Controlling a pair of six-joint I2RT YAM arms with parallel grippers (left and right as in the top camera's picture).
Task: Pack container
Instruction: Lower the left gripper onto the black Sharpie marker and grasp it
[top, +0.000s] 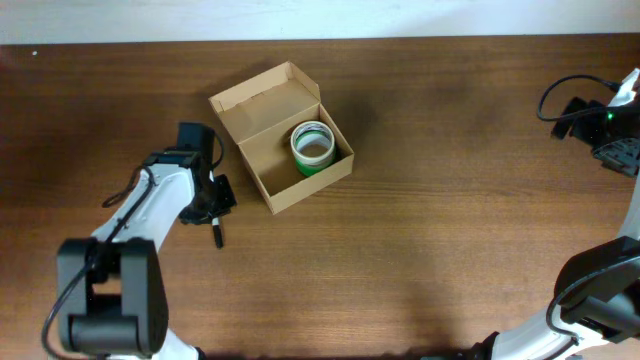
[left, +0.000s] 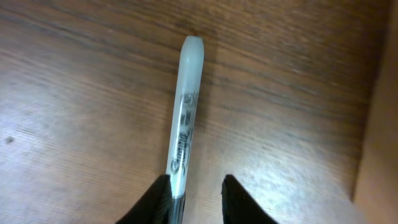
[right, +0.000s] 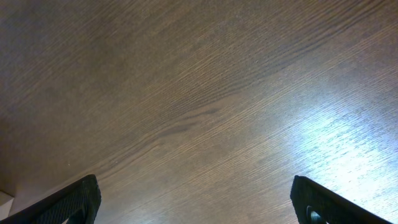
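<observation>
Jaws of the left end effector (left: 196, 198) are standing slightly apart around the middle of the marker (left: 185, 112), touching one side only; closing off-centre is risking rolling it across the bench (left: 74, 93). Container (top: 305, 188), flap open, is sitting near the back edge, already holding a tape roll (top: 312, 146).

I read the table (top: 450, 200) as dark brown wood with fine streaked grain, and the container (top: 310, 186) as plain tan cardboard. The tape roll (top: 312, 166) is green with a white rim. At the container's seven o'clock, the marker (left: 185, 112) shows a pale grey barrel with black script.
</observation>
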